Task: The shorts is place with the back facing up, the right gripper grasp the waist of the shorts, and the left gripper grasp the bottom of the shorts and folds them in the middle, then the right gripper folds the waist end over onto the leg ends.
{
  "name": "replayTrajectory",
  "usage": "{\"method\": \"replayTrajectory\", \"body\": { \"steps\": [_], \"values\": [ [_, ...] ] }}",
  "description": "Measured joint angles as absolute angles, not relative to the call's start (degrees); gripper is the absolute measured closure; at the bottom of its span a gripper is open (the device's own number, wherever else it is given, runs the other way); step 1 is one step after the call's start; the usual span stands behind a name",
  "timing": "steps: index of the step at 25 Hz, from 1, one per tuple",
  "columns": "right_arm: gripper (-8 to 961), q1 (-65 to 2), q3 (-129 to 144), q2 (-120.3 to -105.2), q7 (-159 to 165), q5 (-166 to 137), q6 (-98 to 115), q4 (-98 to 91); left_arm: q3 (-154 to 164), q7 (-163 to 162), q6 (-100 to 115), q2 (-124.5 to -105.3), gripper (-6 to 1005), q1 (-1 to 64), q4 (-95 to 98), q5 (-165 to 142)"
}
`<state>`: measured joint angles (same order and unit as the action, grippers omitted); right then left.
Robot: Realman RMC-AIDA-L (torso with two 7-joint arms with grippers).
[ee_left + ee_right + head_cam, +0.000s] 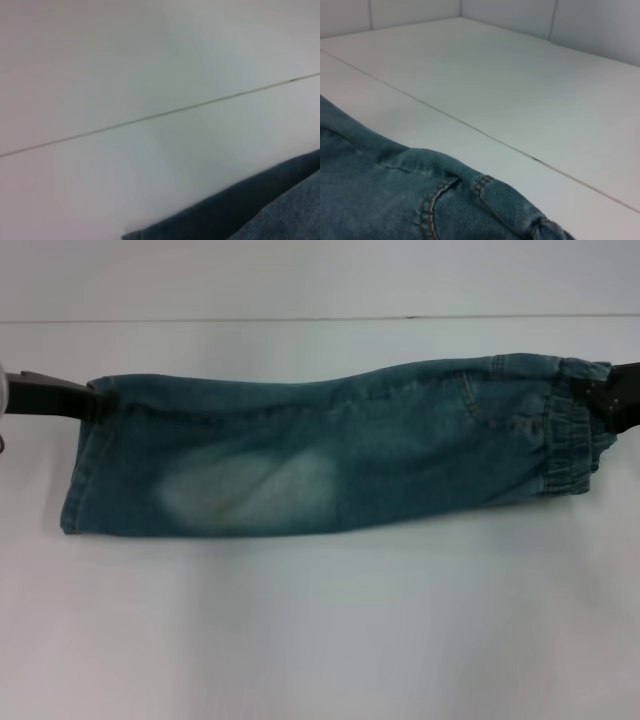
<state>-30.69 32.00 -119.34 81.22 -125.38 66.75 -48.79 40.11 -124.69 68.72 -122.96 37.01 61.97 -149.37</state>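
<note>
The blue denim shorts [320, 450] stretch across the white table, folded lengthwise into one long band with a pale bleached patch [250, 485] on top. The ruffled waist [570, 430] is at the right end, and my right gripper [603, 400] is shut on its upper corner. The flat leg hems [85, 475] are at the left end, where my left gripper [92, 400] is shut on the upper corner. The upper edge runs taut between the two claws. The left wrist view shows only a dark denim edge [270, 210]. In the right wrist view, stitched denim [380, 195] fills the near corner.
The white table [320, 620] spreads wide on all sides of the shorts. A thin seam line [300, 318] crosses it behind the shorts. White tiled walls [600, 25] rise at the table's far edge in the right wrist view.
</note>
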Motion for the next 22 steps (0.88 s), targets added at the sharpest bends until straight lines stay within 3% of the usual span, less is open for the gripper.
{"method": "replayTrajectory", "body": {
  "steps": [10, 12, 22],
  "values": [
    [858, -31.6, 33.28, -118.7, 84.19, -127.42, 63.82, -47.53, 44.56, -124.9, 59.59, -123.63, 930, 37.13, 58.86, -149.82],
    [783, -31.67, 33.32, -118.71, 84.65, -128.23, 63.85, -47.57, 44.76, -124.91, 60.07, -123.58, 922, 37.15, 58.84, -149.89],
    [386, -30.87, 32.95, -119.22, 83.99, -128.17, 62.87, -48.42, 44.76, -124.33, 61.5, -123.74, 556, 36.3, 60.2, -148.15]
  ]
}}
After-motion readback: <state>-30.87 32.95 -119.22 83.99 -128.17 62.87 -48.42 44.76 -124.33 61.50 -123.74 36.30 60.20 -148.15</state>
